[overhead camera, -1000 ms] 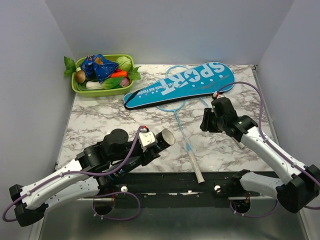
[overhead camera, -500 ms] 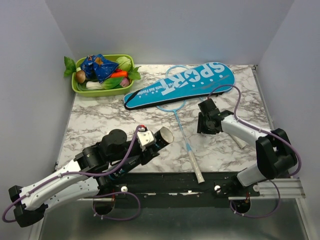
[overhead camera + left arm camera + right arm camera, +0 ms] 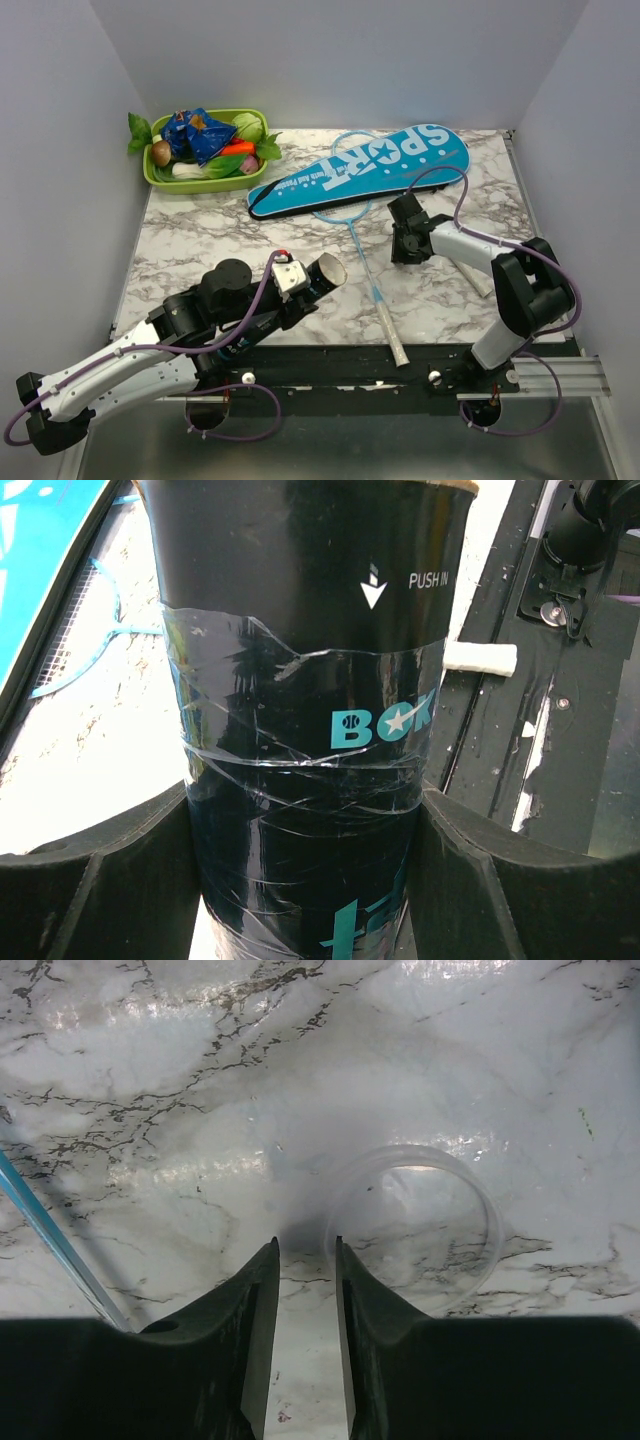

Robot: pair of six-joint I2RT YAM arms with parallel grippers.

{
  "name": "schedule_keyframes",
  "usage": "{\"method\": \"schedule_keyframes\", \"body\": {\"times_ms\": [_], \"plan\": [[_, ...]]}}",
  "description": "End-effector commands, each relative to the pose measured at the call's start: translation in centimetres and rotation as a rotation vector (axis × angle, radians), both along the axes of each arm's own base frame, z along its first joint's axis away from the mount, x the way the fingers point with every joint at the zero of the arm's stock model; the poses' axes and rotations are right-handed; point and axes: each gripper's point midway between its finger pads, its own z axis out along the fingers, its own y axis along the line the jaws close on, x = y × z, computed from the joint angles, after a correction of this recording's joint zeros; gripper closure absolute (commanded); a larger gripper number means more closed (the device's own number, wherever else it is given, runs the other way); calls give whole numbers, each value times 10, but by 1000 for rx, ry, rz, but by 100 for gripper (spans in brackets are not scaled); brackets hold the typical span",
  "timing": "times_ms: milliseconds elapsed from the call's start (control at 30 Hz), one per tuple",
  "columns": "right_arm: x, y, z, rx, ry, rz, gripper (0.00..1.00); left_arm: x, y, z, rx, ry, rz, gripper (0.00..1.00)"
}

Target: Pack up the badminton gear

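Right jaws farther left, apart at clear ring (image 3: 410,1152); left jaws tight on tube (image 3: 300,680).

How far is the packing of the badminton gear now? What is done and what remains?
Done: nothing looks packed yet. In hand: the left gripper clamps the dark tube; the right gripper is down at the rim of a clear lid on the table, grip unclear. Left: a racket lies loose, head partly under the SPORT cover; no shuttlecocks are visible.
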Motion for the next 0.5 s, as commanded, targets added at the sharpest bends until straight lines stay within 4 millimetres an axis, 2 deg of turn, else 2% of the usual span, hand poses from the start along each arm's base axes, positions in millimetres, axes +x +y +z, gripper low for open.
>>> {"method": "schedule_keyframes", "body": {"times_ms": [0,67,133,467], "plan": [[14,-4,0,-29,-29,-20,66,5,-1,20,-56,-38,21,100],[13,-4,-1,-33,-24,-16,71,5,-1,19,-55,-37,20,100],[13,-3,-2,-33,-22,-13,79,5,-2,19,-56,-35,19,100],[14,-3,6,-23,-36,1,97,4,-2,19,-56,-36,15,100]]}}
